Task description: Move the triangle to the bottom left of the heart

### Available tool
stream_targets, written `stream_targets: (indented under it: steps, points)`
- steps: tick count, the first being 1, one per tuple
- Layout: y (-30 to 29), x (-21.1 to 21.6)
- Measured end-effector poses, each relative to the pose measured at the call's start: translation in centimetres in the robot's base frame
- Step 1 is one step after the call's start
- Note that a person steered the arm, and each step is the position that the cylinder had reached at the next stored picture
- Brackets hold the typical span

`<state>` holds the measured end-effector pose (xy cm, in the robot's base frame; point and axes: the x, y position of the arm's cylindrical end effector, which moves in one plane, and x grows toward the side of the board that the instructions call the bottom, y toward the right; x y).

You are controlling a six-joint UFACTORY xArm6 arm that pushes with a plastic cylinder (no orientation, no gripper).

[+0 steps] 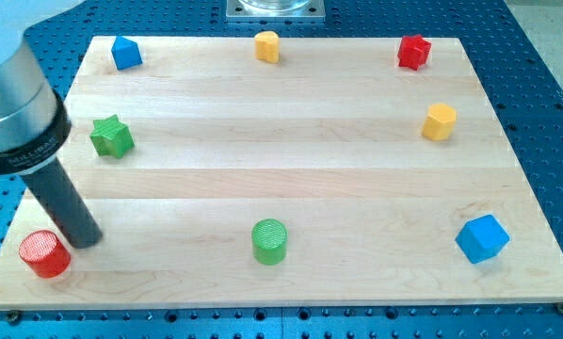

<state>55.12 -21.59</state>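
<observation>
The blue triangle-like block (125, 53) sits at the board's top left corner. The yellow heart-like block (266, 45) sits at the top edge, near the middle, well to the triangle's right. My dark rod comes down from the view's left, and my tip (87, 237) rests on the board near the bottom left corner. It is just to the upper right of a red cylinder (44, 253) and far below the triangle. The tip touches neither the triangle nor the heart.
A green star (111, 137) lies on the left side above my tip. A green cylinder (269, 241) stands at bottom centre, a blue cube (481, 237) at bottom right, a yellow block (440, 121) at right, and a red block (413, 51) at top right.
</observation>
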Motion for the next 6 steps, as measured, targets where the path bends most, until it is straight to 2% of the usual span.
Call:
stream_targets:
  steps: [1, 2, 5, 6]
  points:
    - [-6.4, -4.9]
    - [-8.9, -6.0]
    - [-7.3, -28.3]
    - [-6.0, -30.6]
